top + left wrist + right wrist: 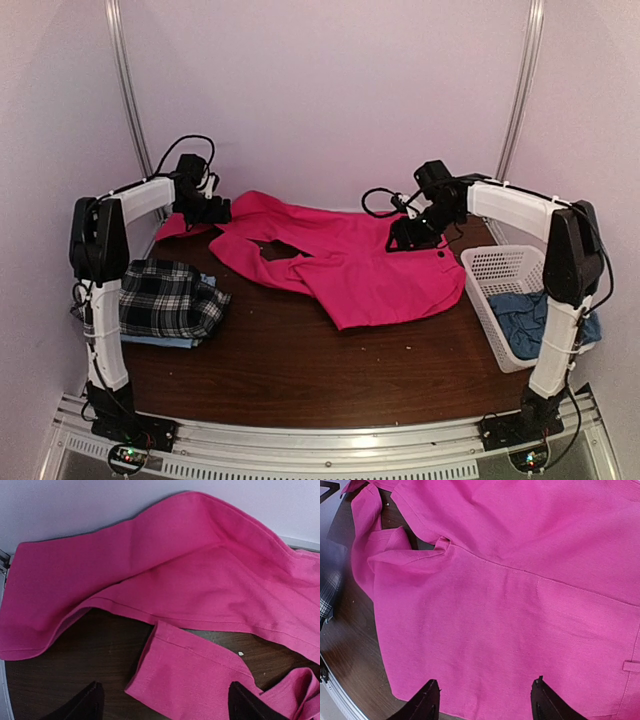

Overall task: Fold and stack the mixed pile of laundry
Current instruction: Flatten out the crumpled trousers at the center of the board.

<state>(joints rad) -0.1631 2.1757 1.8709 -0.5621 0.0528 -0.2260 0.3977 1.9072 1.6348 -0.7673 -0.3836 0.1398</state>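
on the brown table (pixel 300 370), hot-pink trousers (pixel 360 265) lay far back, with left gripper (pixel 215 212) and right gripper (pixel 405 238) spread wide over them.

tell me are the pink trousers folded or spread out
Spread out: the pink trousers lie loose and rumpled across the table, one leg end turned over.

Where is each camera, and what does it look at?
Top external: high behind the arms, looking down on the table; left gripper and right gripper show.
Left wrist: on the left arm, facing the pink trousers; fingertips show.
Right wrist: on the right arm, above the pink trousers; fingertips show.
Shared: all see the pink trousers.
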